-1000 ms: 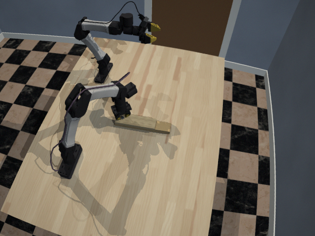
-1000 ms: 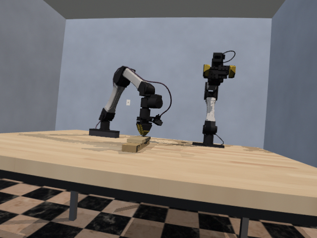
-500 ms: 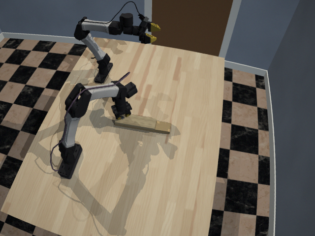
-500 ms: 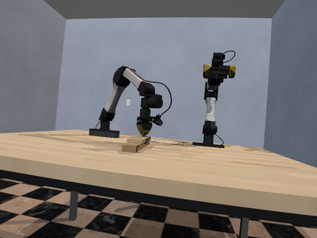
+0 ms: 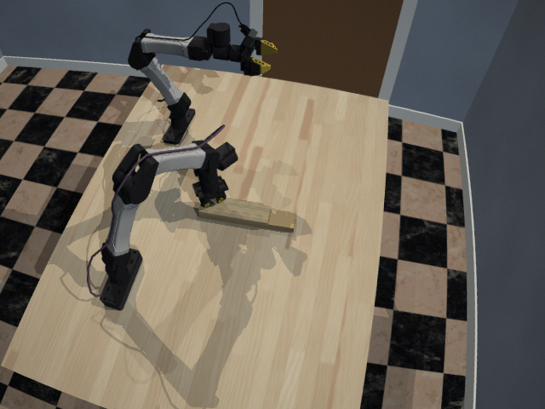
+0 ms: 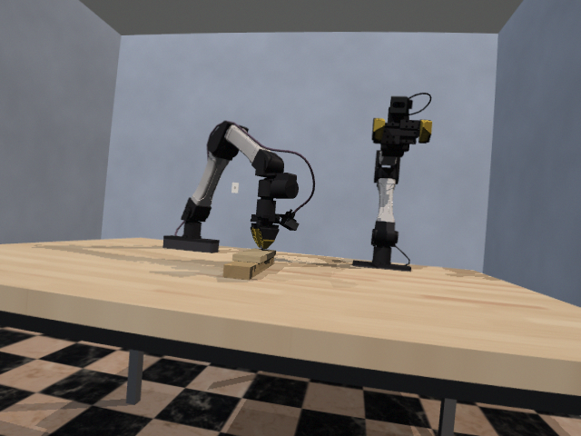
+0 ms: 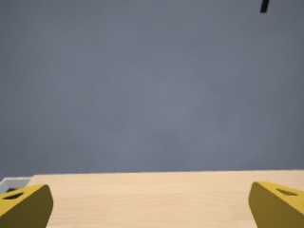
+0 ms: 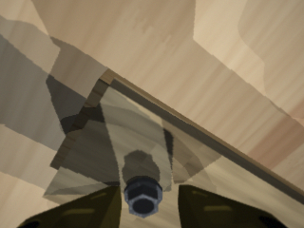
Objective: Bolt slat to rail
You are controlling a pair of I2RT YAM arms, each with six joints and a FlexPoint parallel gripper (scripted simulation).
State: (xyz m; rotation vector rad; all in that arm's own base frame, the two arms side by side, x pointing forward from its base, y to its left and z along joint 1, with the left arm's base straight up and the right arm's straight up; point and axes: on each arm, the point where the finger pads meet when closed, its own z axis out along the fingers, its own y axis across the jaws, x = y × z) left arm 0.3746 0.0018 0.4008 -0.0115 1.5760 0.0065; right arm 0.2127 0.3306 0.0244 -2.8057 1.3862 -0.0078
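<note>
Top: slat (image 5: pixel 246 210) on rail (image 5: pixel 281 218), right gripper (image 5: pixel 214 202) (image 6: pixel 263 244) (image 8: pixel 149 204) at nine o'clock.

Exterior: left gripper (image 5: pixel 266 57) (image 6: pixel 402 130) (image 7: pixel 151 201), one o'clock, wide.

Right wrist: nut (image 8: pixel 143 197) six o'clock, between narrowed fingers, grip unclear; likely hard, slippery; grasp opposite flats.

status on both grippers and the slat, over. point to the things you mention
left gripper (image 5: pixel 273 57) (image 6: pixel 402 130) (image 7: pixel 151 204) open, right gripper (image 5: pixel 214 203) (image 6: pixel 264 246) (image 8: pixel 149 197) part-open around nut (image 8: pixel 143 194); slat (image 5: pixel 242 210) (image 6: pixel 251 255) (image 8: pixel 204 180) atop rail (image 5: pixel 281 217) (image 6: pixel 238 270) (image 8: pixel 81 121); nothing seen in the way
</note>
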